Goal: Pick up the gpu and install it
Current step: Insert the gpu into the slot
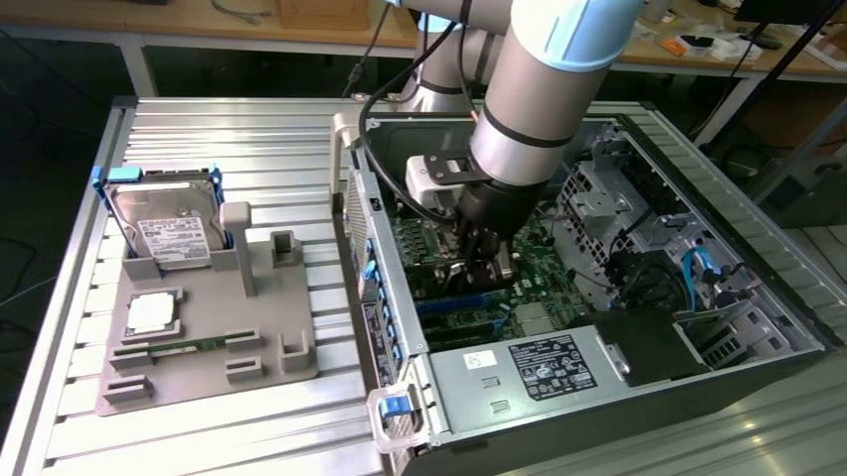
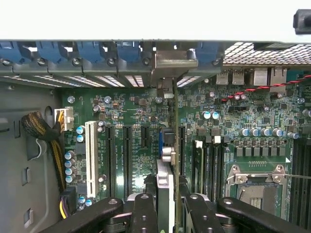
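Inside the open computer case, the gripper clamps the gpu edge-on, upright over the motherboard slots, its metal bracket at the case's rear wall.

A robot arm reaches down from the far side into an open computer case lying on its side on the exterior view's right of a ribbed metal table. Its gripper is low inside the case, just above the green motherboard, with a dark flat card, the gpu, standing on edge between its fingers. A labelled silver-grey power supply fills the near corner of the case. On the exterior view's left, a grey fixture tray holds a silver hard drive with a blue frame, upright, a processor chip and a narrow green memory stick.
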Motion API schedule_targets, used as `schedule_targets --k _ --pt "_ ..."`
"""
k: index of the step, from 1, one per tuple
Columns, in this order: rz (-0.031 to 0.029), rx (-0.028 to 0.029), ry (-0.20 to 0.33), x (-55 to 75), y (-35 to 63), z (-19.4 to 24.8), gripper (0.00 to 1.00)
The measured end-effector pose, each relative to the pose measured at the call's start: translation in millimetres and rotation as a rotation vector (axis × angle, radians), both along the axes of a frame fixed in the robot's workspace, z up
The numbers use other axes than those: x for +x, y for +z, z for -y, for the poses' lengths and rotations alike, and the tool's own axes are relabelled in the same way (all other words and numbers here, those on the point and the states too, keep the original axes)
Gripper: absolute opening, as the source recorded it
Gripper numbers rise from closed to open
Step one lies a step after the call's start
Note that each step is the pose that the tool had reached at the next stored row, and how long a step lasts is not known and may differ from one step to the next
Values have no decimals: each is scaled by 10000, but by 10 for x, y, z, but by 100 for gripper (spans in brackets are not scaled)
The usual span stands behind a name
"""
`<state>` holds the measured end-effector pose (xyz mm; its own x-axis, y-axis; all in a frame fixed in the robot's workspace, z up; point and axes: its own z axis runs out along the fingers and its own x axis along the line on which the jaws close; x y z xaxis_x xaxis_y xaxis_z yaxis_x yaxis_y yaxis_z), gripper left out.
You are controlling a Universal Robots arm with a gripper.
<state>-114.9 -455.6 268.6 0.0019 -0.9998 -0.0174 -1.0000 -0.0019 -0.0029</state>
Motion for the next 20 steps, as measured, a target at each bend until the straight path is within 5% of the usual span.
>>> schedule_targets --k 20 --pt "1 1 1 0 -2 17 27"
